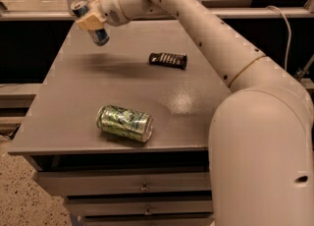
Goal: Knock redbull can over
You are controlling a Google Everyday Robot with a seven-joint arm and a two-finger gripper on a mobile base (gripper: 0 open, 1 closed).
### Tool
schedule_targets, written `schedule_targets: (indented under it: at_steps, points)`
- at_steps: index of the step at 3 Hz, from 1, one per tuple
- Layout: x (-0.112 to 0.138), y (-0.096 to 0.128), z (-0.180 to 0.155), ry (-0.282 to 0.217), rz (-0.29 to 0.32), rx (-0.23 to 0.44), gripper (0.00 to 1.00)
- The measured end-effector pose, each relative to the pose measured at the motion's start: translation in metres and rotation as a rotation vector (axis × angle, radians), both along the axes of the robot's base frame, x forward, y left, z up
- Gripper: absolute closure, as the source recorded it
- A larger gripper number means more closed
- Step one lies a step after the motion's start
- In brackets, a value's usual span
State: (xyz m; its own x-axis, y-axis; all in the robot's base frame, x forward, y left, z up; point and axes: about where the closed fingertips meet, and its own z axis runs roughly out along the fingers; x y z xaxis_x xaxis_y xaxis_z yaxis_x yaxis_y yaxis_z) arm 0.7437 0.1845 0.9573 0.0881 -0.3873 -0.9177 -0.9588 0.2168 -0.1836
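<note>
The redbull can [100,35] is a slim blue-and-silver can at the far left of the grey table [196,102]. It is tilted, with its silver top leaning to the left. My gripper [90,21] is closed around the can's middle, its tan fingers [87,22] across the can's body. The can's lower end is well above the table top; it does not touch. A shadow lies on the table below it. My white arm reaches in from the lower right across the table.
A wider green-and-white can [125,123] lies on its side near the table's front edge. A dark snack bar [168,60] lies at the middle back. Drawers [142,185] sit under the table top. A rail runs behind the table.
</note>
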Motion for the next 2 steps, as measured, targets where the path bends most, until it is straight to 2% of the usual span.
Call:
schedule_targets:
  at_steps: [1,2]
  points:
    - [-0.021,-0.058,0.001,0.036,0.006,-0.150,1.00]
    - [-0.051,-0.089,-0.006,0.095,0.048,-0.288,1.00]
